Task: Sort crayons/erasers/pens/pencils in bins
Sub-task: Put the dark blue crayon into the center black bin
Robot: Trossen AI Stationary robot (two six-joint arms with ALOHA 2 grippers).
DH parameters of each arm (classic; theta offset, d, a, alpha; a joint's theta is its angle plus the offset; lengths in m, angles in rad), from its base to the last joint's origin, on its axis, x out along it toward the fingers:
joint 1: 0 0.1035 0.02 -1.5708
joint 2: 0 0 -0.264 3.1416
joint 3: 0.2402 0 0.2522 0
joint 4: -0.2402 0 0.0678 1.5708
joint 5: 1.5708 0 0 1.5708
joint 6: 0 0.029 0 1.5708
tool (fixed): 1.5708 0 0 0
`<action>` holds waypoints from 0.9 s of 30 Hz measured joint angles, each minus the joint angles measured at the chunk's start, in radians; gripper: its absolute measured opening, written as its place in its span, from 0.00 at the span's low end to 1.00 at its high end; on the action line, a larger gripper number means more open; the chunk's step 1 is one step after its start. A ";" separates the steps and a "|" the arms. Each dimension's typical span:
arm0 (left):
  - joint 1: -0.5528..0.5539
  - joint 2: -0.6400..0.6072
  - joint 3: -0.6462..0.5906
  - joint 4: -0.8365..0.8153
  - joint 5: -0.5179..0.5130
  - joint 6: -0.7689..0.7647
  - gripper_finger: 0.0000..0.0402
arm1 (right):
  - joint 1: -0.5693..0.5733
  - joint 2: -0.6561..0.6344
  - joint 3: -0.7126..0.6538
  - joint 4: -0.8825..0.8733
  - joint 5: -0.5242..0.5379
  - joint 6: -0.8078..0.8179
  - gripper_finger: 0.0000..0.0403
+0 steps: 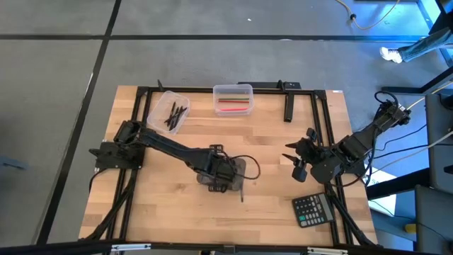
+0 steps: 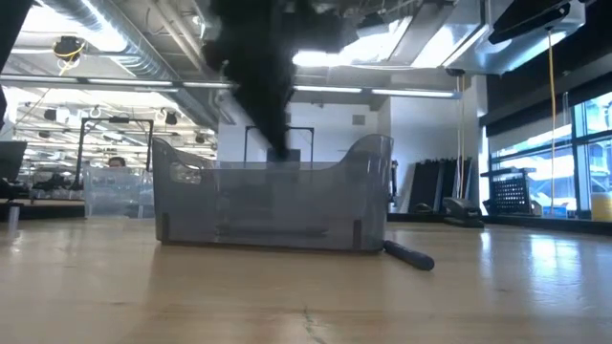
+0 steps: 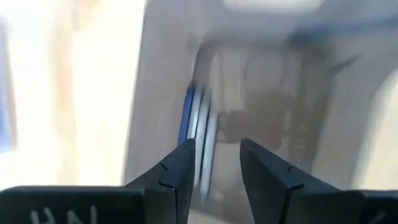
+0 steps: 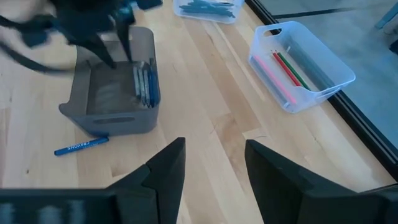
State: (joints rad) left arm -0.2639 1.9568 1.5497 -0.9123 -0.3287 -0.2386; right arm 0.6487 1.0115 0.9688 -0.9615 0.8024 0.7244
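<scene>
My left gripper (image 3: 216, 155) is open and empty. It points down into the smoky grey bin (image 1: 225, 176) at the table's middle, and in the low view (image 2: 273, 143) its fingertips are just above the bin's rim. Several bluish sticks (image 4: 146, 84) lie in that bin (image 4: 115, 99). A blue crayon (image 4: 81, 146) lies on the table next to the bin's near side (image 2: 409, 256). A clear bin (image 1: 172, 111) at the far left holds dark sticks. A second clear bin (image 1: 233, 99) holds red and pink sticks (image 4: 286, 68). My right gripper (image 4: 214, 152) is open and empty above the table's right part (image 1: 297, 161).
A thick black bar (image 1: 289, 110) lies at the far right of the table. A black calculator (image 1: 313, 210) lies at the near right corner. A black frame (image 1: 141, 92) runs along the table's far and side edges. Bare wood lies between the grey bin and my right gripper.
</scene>
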 joint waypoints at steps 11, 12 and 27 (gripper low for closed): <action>-0.106 0.003 0.167 0.250 0.174 0.604 0.29 | 0.000 0.000 0.000 0.000 -0.001 -0.022 0.42; -0.109 0.012 0.169 0.291 0.194 0.619 0.29 | 0.000 0.000 0.000 0.000 -0.001 -0.023 0.42; -0.099 0.276 0.244 0.381 0.326 0.771 0.29 | 0.000 0.000 0.000 0.001 -0.002 -0.025 0.42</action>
State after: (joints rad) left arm -0.3630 2.2326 1.7934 -0.5308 -0.0023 0.5321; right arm 0.6483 1.0115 0.9691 -0.9604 0.8009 0.6994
